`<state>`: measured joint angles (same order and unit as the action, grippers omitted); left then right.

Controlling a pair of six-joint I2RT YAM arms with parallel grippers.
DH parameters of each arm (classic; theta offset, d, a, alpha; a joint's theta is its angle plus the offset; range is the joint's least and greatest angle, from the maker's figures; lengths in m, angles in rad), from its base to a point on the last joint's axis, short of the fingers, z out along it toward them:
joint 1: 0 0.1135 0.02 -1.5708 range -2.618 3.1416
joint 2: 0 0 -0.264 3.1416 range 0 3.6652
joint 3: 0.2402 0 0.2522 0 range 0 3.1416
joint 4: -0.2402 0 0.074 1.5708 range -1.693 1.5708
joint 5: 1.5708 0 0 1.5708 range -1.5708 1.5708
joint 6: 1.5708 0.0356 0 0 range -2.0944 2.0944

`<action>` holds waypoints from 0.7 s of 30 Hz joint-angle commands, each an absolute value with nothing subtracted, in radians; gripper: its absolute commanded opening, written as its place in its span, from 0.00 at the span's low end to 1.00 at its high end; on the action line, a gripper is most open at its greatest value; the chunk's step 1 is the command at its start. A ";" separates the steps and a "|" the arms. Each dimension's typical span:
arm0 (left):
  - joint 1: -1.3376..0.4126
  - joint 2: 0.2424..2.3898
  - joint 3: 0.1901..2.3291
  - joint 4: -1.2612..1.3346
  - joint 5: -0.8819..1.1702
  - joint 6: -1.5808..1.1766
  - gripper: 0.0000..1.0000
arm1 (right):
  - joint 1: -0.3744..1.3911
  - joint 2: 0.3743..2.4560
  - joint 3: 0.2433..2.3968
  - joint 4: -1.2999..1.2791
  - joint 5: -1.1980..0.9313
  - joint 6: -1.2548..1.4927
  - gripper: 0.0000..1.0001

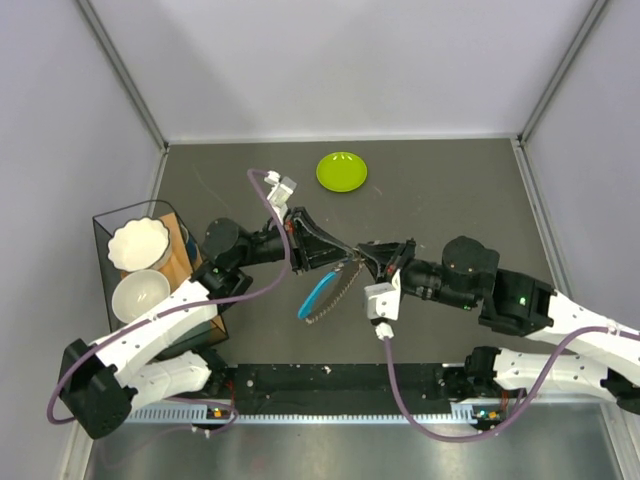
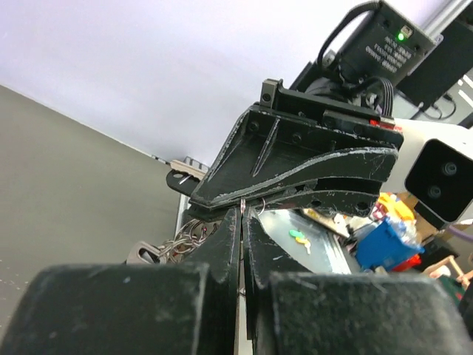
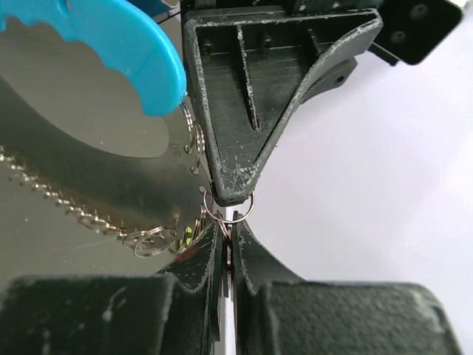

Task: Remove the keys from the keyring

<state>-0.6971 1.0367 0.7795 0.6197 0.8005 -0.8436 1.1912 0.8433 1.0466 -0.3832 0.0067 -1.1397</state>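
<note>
Grey beaded chain with one blue crescent, the keyring (image 1: 322, 292) hangs between two hands; left hand (image 1: 349, 253) and right hand (image 1: 364, 255) both pinch its wire rings. One green plate (image 1: 341, 171) lies well apart.

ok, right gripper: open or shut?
Shut: in the right wrist view the right gripper pinches a thin wire ring of the keyring, fingers together with barely a gap.

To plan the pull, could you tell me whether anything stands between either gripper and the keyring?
Nothing visible does: the left gripper and the right gripper both have their jaws shut on the keyring, tip to tip.
</note>
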 commanded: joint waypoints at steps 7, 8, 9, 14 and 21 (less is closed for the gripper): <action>-0.658 0.997 0.727 0.833 0.574 -1.086 0.00 | 1.207 0.857 1.025 -0.267 0.067 -0.973 0.00; -0.655 0.996 0.710 0.850 0.551 -1.106 0.00 | 1.206 0.859 1.025 -0.265 0.074 -0.960 0.00; -0.652 0.989 0.700 0.863 0.539 -1.149 0.00 | 1.206 0.859 1.022 -0.256 0.075 -0.956 0.00; -0.634 1.002 0.675 0.934 0.534 -1.224 0.00 | 1.206 0.861 1.020 -0.248 0.078 -0.925 0.08; -0.630 1.002 0.673 0.936 0.541 -1.220 0.00 | 1.206 0.853 0.991 -0.247 0.084 -0.899 0.09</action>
